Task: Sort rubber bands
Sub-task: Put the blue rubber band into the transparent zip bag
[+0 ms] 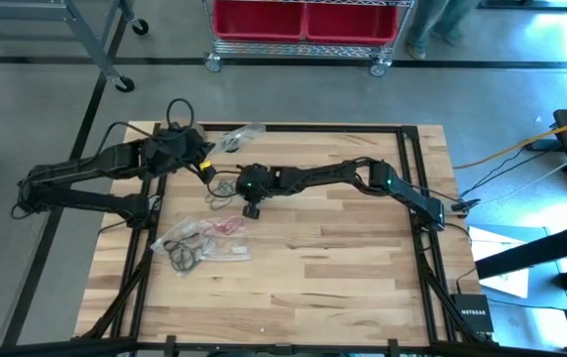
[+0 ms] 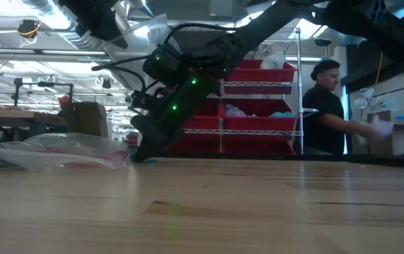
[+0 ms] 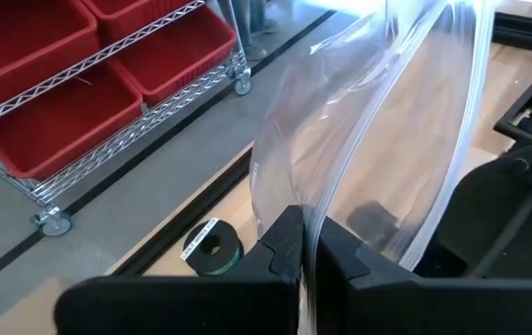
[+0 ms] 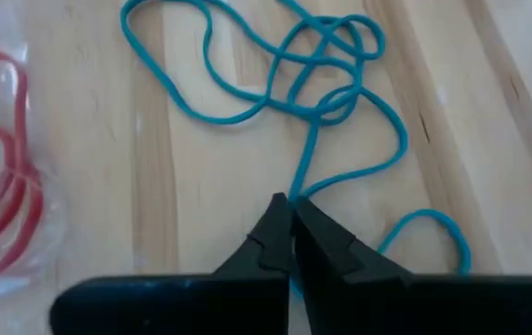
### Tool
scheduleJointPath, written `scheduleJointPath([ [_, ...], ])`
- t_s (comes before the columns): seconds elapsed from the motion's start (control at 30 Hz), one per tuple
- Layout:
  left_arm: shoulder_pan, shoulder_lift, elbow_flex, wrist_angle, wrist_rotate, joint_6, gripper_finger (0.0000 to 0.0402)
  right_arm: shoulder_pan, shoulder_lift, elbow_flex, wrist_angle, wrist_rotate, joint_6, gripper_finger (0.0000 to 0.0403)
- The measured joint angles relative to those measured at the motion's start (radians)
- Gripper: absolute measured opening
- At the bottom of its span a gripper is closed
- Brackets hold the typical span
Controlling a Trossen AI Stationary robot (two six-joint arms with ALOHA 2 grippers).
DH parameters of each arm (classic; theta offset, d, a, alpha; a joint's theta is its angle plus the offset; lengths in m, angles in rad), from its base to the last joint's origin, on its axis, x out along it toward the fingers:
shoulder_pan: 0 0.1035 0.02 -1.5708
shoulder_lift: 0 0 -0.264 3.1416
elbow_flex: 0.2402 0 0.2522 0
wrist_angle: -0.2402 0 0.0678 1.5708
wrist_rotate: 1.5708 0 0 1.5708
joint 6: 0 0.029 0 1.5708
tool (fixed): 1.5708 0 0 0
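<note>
Sorting stood at the pick-up: the right gripper (image 4: 291, 212), down on the table (image 1: 343, 248), pinched a teal rubber band (image 4: 314, 140) while the left gripper (image 3: 308, 244) clamped a clear bag (image 3: 387, 121) aloft, likely the band's next destination.

We are reading only one word anywhere: "NETGEAR", in small pale letters on the black box (image 1: 473, 313) that is lying on the table's near right corner, seen from above. We are also seeing a small white label on the round black part (image 3: 208, 247) at the table's edge in the left wrist view, but we are not making out any letters on it. We are finding no readable writing on the red bins (image 2: 269, 75), the bags or the arms.
</note>
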Motion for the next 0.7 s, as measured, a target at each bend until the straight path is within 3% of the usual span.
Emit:
scheduleJointPath([
  [0.27,-0.026,0.0,0.0,-0.005,0.018,-0.022,0.0,0.063,-0.038,-0.005,-0.114,0.045,-0.015,0.0002],
  [0.7,-0.126,0.011,-0.05,-0.074,0.031,-0.086,0.0,0.236,-0.237,-0.01,-0.442,0.105,-0.018,0.0],
])
